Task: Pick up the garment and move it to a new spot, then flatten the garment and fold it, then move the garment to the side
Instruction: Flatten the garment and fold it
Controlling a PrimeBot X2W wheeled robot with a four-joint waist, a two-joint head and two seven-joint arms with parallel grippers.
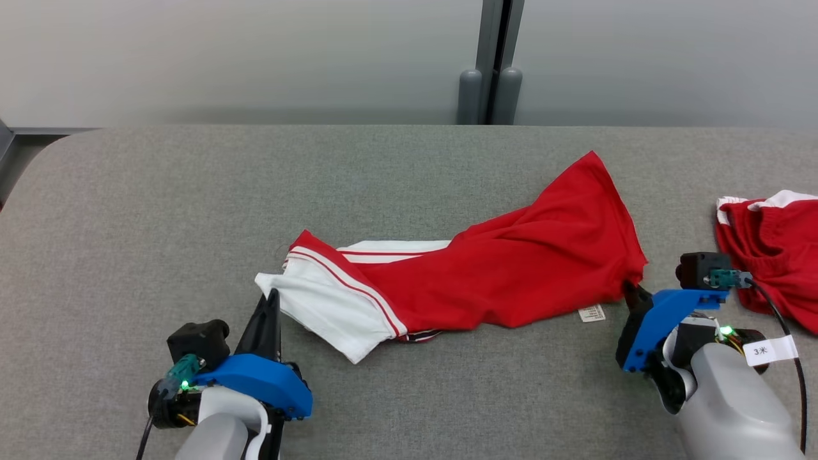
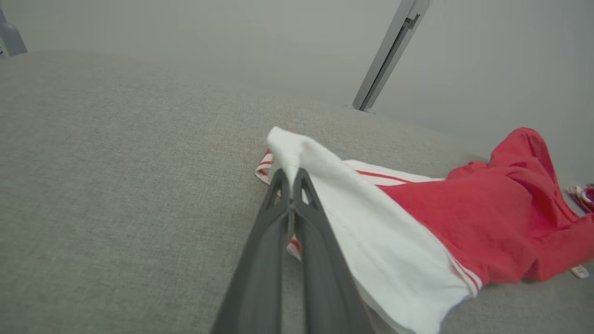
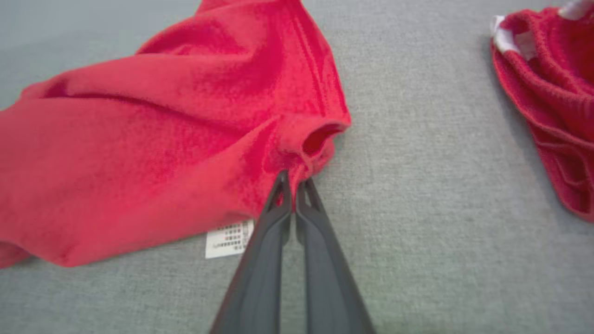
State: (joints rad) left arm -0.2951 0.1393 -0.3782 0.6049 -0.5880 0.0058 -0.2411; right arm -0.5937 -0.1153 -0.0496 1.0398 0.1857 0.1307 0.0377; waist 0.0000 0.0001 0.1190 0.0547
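One red and white fabric garment (image 1: pixel 511 268) is lying stretched across the middle of the grey felt-covered table (image 1: pixel 192 211), with its white striped end toward the robot's left and its red end toward the robot's right. It is not flat; long folds are running along the red part, and the far red corner is pointing toward the wall.

Two grippers are working on it, one at each end. The left gripper (image 1: pixel 273 295) is pinching the white corner. In the left wrist view its two dark fingers are pressing together at the left gripper (image 2: pixel 291 174) tip, and the white cloth of the garment (image 2: pixel 487 218) is rising a little out from between them. The right gripper (image 1: pixel 629 287) is clamping the near red corner. In the right wrist view the right gripper (image 3: pixel 292 178) is standing with both fingers closed on a bunched piece of hem, and the red cloth (image 3: pixel 139 153) is spreading away from it to that view's left.

One small white care label (image 1: pixel 591 313) is sticking out from under the near red edge, just beside the right gripper, and it is also showing next to the fingers in the right wrist view (image 3: pixel 229 239).

One second red garment with white trim (image 1: pixel 773 249) is lying crumpled at the right edge of the table, apart from the first one. One grey vertical post (image 1: pixel 492 64) is standing against the pale wall behind the table.
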